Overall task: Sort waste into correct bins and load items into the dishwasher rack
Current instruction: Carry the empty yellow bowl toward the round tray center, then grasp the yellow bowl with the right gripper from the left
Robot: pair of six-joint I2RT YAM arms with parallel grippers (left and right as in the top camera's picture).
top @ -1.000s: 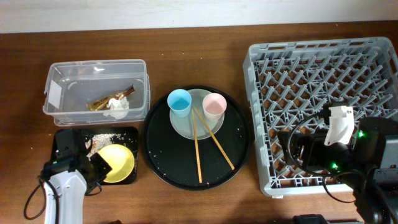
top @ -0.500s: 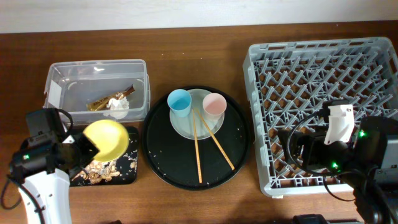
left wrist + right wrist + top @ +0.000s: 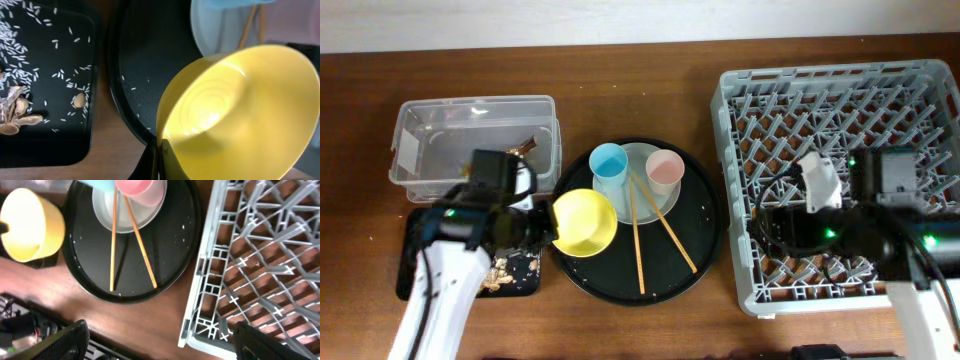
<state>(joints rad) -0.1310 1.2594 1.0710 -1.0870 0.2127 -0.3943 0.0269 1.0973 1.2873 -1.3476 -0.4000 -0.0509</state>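
My left gripper (image 3: 546,226) is shut on the rim of the yellow bowl (image 3: 584,222), which hangs tilted over the left edge of the round black tray (image 3: 700,245). In the left wrist view the fingers pinch the bowl (image 3: 240,110) wall at the bottom. A light blue cup (image 3: 608,163) and a pink cup (image 3: 665,167) stand on the pale plate (image 3: 640,198), with two chopsticks (image 3: 637,240) lying across it. My right gripper (image 3: 160,342) is open and holds nothing, above the near left corner of the grey dishwasher rack (image 3: 820,95).
The clear tub (image 3: 470,115) at the back left holds a brown-gold wrapper (image 3: 527,146). The small black tray (image 3: 45,145) below it holds beige scraps (image 3: 15,107) and scattered rice. Bare wooden table shows between the round tray and the rack.
My left arm lifted the yellow bowl off the small black tray, leaving scraps and rice there, and carried it right to the round tray. My right arm moved down over the rack.
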